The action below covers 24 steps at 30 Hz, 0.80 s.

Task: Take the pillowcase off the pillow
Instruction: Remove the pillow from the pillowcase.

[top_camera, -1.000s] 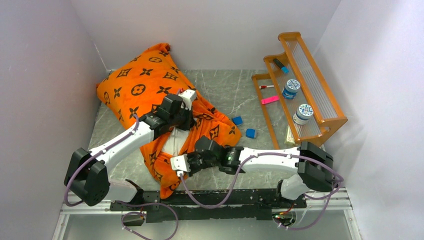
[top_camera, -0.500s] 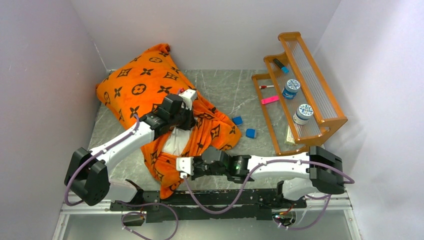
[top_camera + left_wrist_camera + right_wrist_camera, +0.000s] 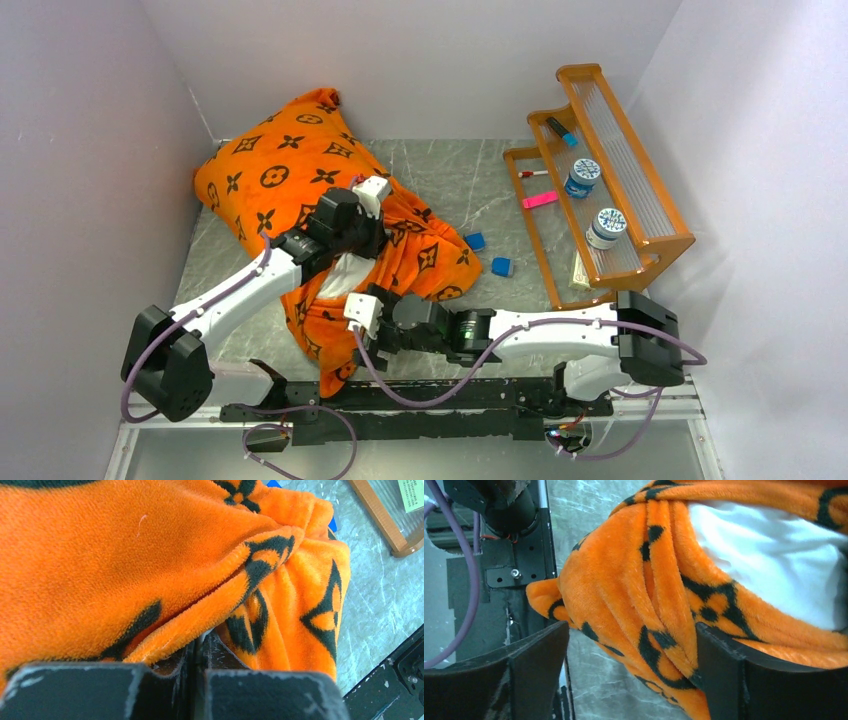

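Observation:
The orange pillowcase (image 3: 290,165) with dark brown motifs covers most of the white pillow (image 3: 345,278), which shows through a gap near the front. My left gripper (image 3: 368,243) is shut on a fold of the pillowcase (image 3: 150,555), and the plush edge runs into the closed jaws of the left gripper (image 3: 200,642). My right gripper (image 3: 357,328) is open at the near end. In the right wrist view a twisted band of pillowcase (image 3: 659,610) hangs between the wide jaws of the right gripper (image 3: 631,630), touching the right finger (image 3: 734,670). White pillow (image 3: 774,555) bulges above it.
A wooden stepped rack (image 3: 640,240) stands at the right with two jars, a marker and a pink item. Two small blue blocks (image 3: 474,241) (image 3: 501,266) lie on the grey table beside the pillowcase. Walls close in on the left, back and right. The arms' base rail (image 3: 430,400) runs along the near edge.
My right gripper has gone from shut to wide open, and it has risen a little. The left gripper keeps its grip, in much the same place.

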Available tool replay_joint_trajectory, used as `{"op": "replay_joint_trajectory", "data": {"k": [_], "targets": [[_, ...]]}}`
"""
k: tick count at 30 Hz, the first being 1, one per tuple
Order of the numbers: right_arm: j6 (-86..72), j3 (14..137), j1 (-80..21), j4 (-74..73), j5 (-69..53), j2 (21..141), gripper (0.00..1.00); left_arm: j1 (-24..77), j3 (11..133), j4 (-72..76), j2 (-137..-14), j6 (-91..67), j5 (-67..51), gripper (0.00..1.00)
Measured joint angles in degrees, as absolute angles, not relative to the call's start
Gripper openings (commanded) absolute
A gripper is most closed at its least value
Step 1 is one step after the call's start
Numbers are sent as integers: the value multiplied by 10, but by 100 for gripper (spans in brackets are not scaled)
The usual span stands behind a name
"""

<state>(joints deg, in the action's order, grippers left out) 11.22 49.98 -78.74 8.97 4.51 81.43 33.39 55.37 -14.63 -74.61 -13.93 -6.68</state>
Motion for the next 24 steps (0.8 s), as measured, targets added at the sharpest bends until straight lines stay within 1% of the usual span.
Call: {"op": "replay_joint_trajectory", "data": {"k": [8, 10, 17, 21, 24], "targets": [[-10, 451, -766, 86, 77, 740, 100, 334, 552, -144, -746, -135, -67, 5], [-41, 447, -745, 76, 83, 730, 99, 334, 552, -144, -746, -133, -68, 5], [-127, 442, -671, 43, 123, 693, 94, 334, 552, -143, -746, -131, -68, 5], [-187, 442, -621, 32, 170, 655, 93, 334, 552, -143, -746, -131, -68, 5], [-230, 464, -595, 3, 209, 658, 93, 334, 552, -143, -746, -131, -68, 5]]}}
